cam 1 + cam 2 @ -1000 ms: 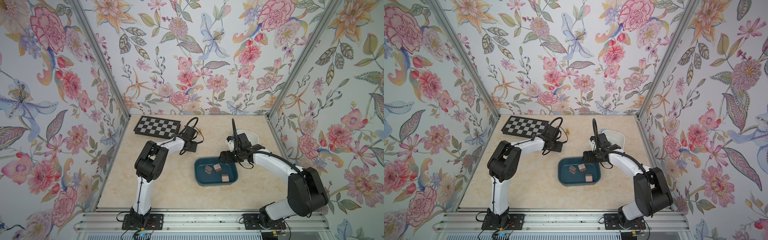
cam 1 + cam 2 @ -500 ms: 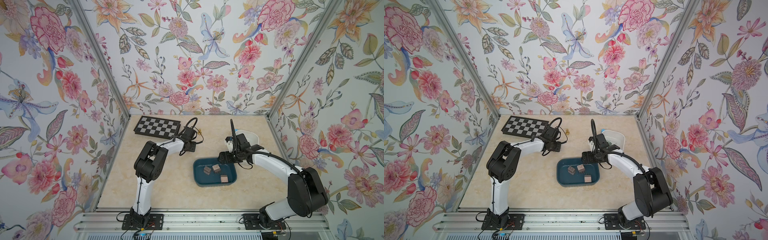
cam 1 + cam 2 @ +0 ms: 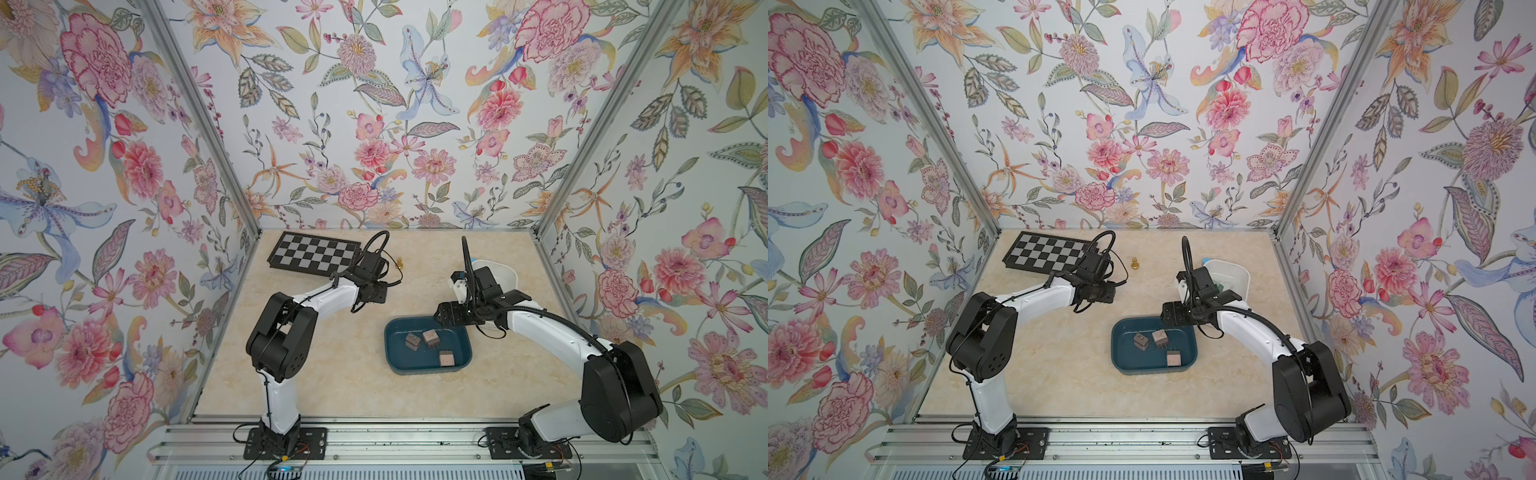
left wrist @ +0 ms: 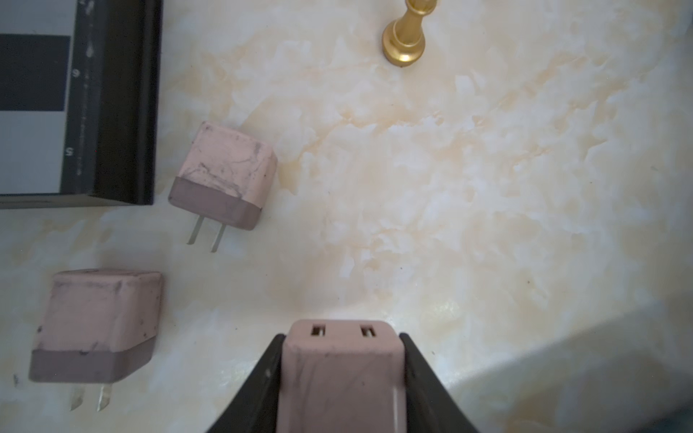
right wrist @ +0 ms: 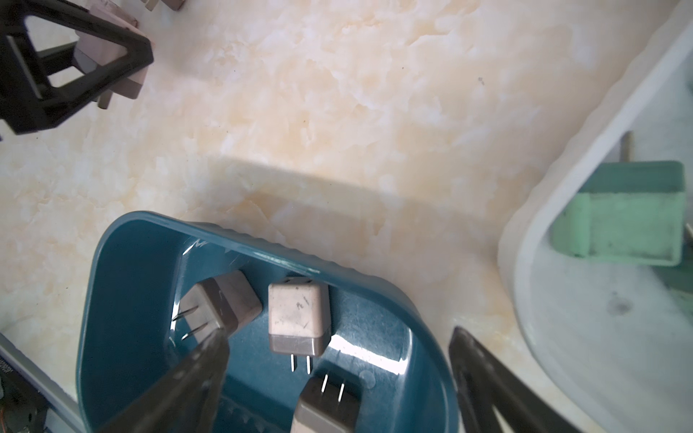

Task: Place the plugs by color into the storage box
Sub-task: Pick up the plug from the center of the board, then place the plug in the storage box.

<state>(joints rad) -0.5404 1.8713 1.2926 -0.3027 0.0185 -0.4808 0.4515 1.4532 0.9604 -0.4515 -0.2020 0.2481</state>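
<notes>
Left tool grips a pink plug; right tool stands wide above the teal bin.

In both top views, 3 pink plugs [image 3: 430,336] lie in the teal bin [image 3: 1121,361] near centre of the counter [image 3: 332,374]; a white bin [image 3: 1237,274] sits far right, a chessboard [image 3: 311,253] far left. Left wrist view: the left tool [image 4: 340,371] is clamped on a held plug [image 4: 339,378], with 2 loose plugs [image 4: 225,176] and a gold pawn [image 4: 405,41] on the counter. Right wrist view: the right tool [image 5: 337,378] gapes, holding nothing, over the teal bin; a green plug [image 5: 618,213] lies in the white bin.

Marble table [image 3: 332,374], chessboard [image 3: 313,258], pawn [image 4: 405,37], 2 tubs
</notes>
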